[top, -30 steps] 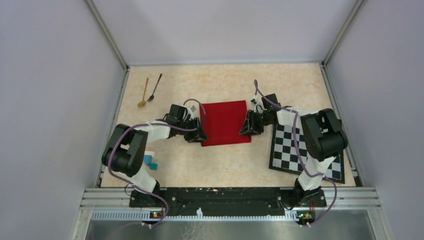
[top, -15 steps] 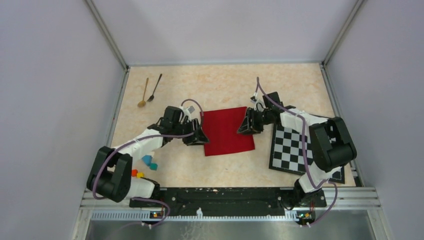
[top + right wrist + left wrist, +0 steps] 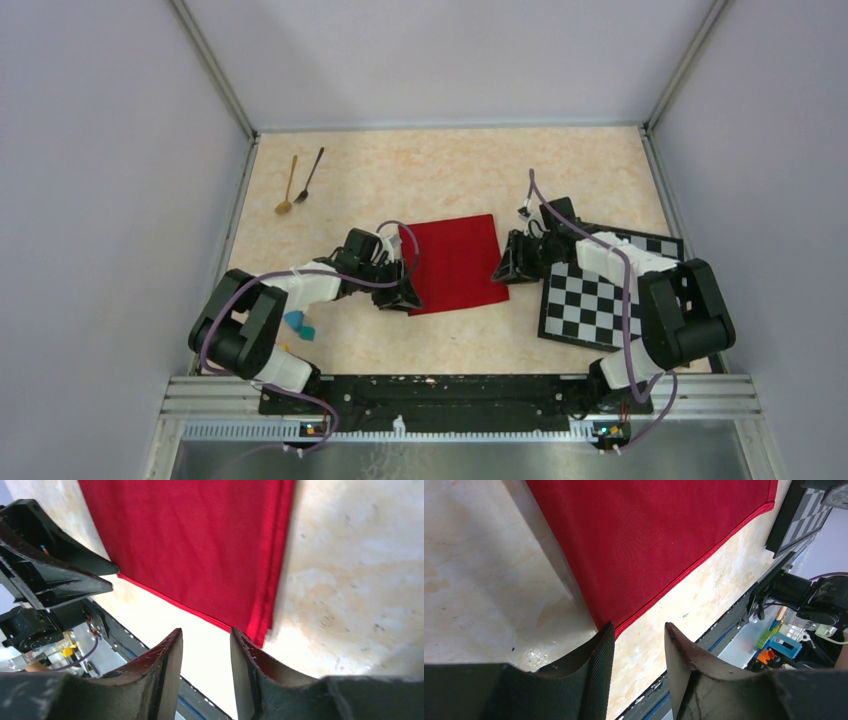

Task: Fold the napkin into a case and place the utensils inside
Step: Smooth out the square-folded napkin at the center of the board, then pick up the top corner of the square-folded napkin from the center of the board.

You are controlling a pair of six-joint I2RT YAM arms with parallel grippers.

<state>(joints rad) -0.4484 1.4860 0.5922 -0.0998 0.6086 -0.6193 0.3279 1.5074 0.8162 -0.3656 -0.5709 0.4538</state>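
Shifted nearer since a second ago, the napkin is lying folded on the counter, the left claw and right claw hanging parted and empty at its near corners. Folding seems underway, calling next for pinching those corners. Only the right wrist view is showing stacked layers, only the top view the utensils far left.
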